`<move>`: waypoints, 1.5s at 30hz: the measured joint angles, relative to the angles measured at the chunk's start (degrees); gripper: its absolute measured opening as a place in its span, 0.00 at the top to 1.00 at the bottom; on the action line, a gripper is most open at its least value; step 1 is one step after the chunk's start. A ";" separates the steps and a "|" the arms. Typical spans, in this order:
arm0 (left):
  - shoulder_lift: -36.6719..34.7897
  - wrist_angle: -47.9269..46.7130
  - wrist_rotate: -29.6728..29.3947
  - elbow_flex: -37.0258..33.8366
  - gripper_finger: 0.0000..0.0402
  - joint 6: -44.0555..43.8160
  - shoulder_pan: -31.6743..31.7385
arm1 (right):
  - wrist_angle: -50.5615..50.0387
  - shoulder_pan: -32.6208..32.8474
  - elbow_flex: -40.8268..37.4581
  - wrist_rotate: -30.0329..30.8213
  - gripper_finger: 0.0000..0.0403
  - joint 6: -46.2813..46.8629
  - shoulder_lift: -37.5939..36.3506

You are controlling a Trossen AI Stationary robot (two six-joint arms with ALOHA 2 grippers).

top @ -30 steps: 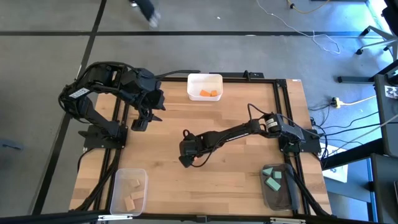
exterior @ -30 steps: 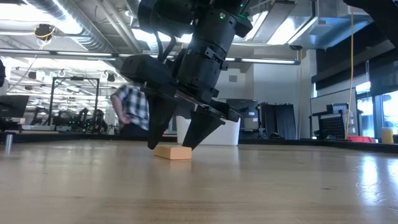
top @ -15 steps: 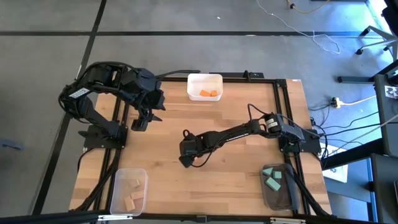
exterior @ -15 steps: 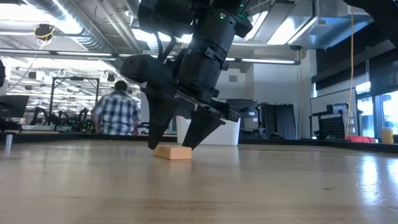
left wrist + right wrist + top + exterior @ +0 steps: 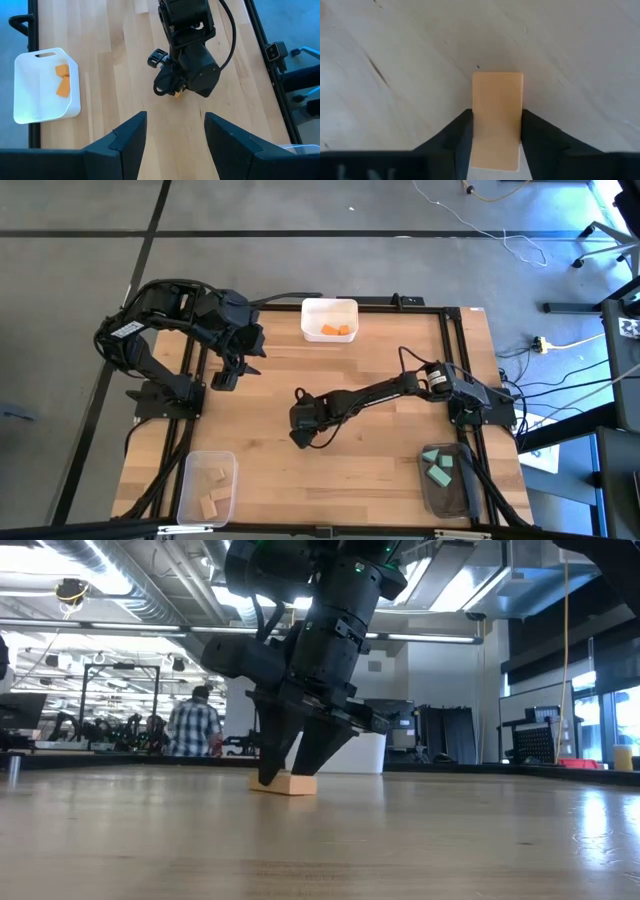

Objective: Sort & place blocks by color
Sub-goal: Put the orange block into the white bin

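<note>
A pale tan block (image 5: 497,100) lies flat on the table's middle, also seen in the low view (image 5: 298,784). My right gripper (image 5: 298,438) stands over it, pointing steeply down, its fingers shut against the block's two sides. My left gripper (image 5: 226,374) hangs open high over the table's far left and holds nothing; its wrist view looks down on the right arm (image 5: 192,65). My right gripper pinches the tan block's two long sides (image 5: 476,125) between its two fingers (image 5: 455,140), near the block's nearer end. The fingers come from above, slanting down, and lie along the block. The block rests flat on the table (image 5: 290,786).
A white bin (image 5: 329,320) with orange blocks stands at the far edge. A clear bin (image 5: 207,488) with tan blocks sits near left, and a bin (image 5: 447,477) with teal blocks near right. A person walks in the room behind the table (image 5: 192,728).
My right gripper has stayed in place over the tan block, and its fingers have shut from a wide straddle onto the block's sides. The block has stayed on the table.
</note>
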 joint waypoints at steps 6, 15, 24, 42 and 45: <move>0.00 0.41 0.00 0.01 0.52 -0.02 0.00 | 0.03 0.00 0.00 0.15 0.68 0.04 0.00; 0.00 0.39 0.00 0.00 0.52 -0.07 -0.02 | -5.72 -0.59 3.88 0.17 0.68 -4.01 0.57; 0.02 -1.16 -0.59 0.00 0.52 -0.40 -0.02 | -20.79 -4.31 12.02 1.25 0.68 -11.94 0.70; 0.02 -1.03 -6.54 0.01 0.52 -1.64 0.13 | -47.67 -16.61 33.28 11.39 0.68 -30.84 0.37; 0.02 -1.03 -7.37 0.00 0.52 -2.03 0.98 | -47.77 -18.86 34.99 13.10 0.68 -35.11 0.11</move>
